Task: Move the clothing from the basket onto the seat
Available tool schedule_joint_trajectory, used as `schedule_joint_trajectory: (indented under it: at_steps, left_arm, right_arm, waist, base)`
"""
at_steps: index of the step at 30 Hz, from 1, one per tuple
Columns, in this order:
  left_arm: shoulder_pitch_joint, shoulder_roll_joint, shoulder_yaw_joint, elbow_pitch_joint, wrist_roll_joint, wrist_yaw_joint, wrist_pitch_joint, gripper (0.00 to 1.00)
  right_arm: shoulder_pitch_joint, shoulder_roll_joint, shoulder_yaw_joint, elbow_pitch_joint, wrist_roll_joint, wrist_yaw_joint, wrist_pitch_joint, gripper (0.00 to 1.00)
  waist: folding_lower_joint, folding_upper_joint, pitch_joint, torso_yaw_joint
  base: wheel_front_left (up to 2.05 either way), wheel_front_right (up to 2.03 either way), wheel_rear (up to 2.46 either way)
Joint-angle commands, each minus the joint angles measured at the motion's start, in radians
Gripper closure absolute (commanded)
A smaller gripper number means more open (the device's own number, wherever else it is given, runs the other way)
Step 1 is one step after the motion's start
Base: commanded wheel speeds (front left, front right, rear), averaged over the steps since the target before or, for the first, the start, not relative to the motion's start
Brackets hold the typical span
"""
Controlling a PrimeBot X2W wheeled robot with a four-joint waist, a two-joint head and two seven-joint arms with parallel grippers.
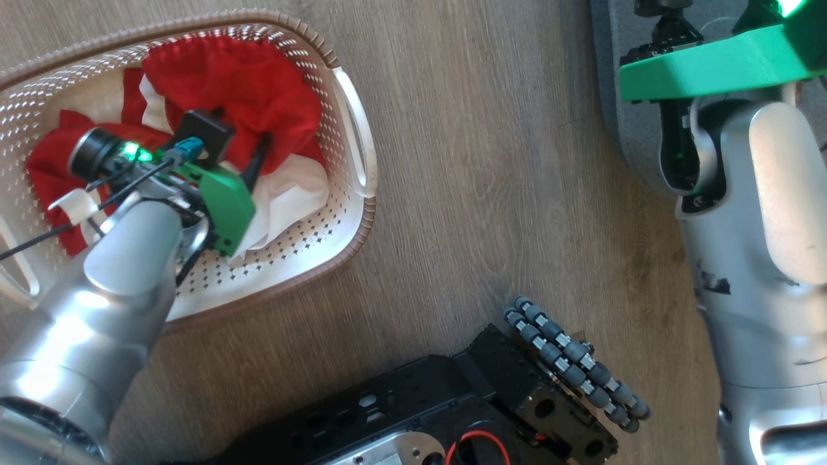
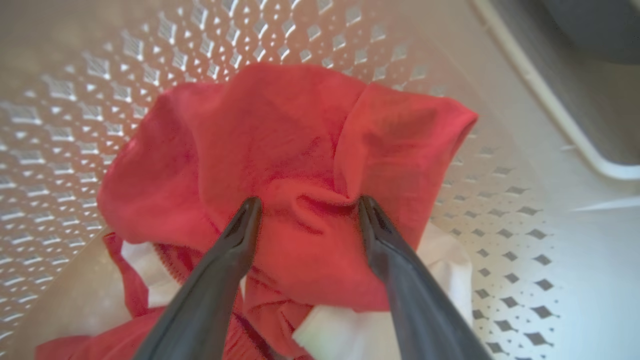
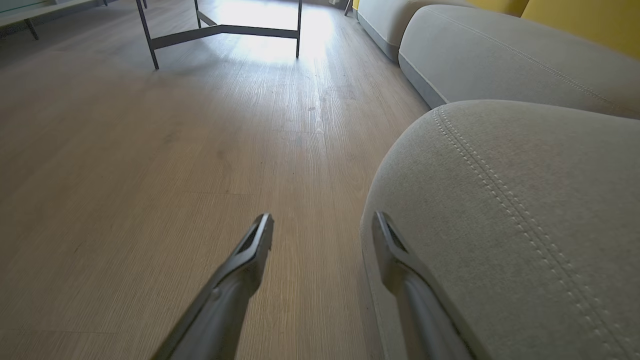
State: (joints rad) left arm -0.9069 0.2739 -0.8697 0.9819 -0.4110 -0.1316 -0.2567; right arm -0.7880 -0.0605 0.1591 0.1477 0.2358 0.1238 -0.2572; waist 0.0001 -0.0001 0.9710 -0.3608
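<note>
**Left gripper down in the basket, over red cloth**

Left gripper (image 2: pixel 310 205) has its fingers spread, with the tips just above a bunched fold of the red clothing (image 2: pixel 280 150). The fold sits below them and is not pinched. The clothing lies heaped in the basket (image 1: pixel 362 219), red over white panels, with the perforated wall just behind it. The basket stands on the wood floor (image 1: pixel 484 161), apart from the seat (image 3: pixel 500 200). The right gripper (image 3: pixel 322 222) hangs with its fingers spread and nothing between them, low over the floor just beside the seat's rounded corner. One finger overlaps the cushion's edge in the wrist view; whether it touches, I cannot tell. Pale stitching runs across the seat's top.
</note>
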Motion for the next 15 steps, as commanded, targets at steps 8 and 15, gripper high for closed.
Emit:
schedule_joint_trajectory:
  at_steps: [8,15]
  left_arm:
    - [-0.048,-0.029,-0.023,0.128,0.032,0.001,-0.005,0.0]
    - [-0.046,-0.035,-0.034,0.083,0.006,0.001,-0.005,1.0]
  right_arm:
    - [0.082,0.01,-0.015,-0.041,-0.01,0.007,-0.005,0.0]
    - [0.069,0.01,-0.014,-0.033,-0.006,0.007,-0.005,0.0]
  waist:
    - [-0.0001,0.0001,-0.001,0.004]
    - [-0.0001,0.0001,-0.012,0.009]
  base:
    - [0.0,0.0,0.0]
    - [0.0,0.0,0.0]
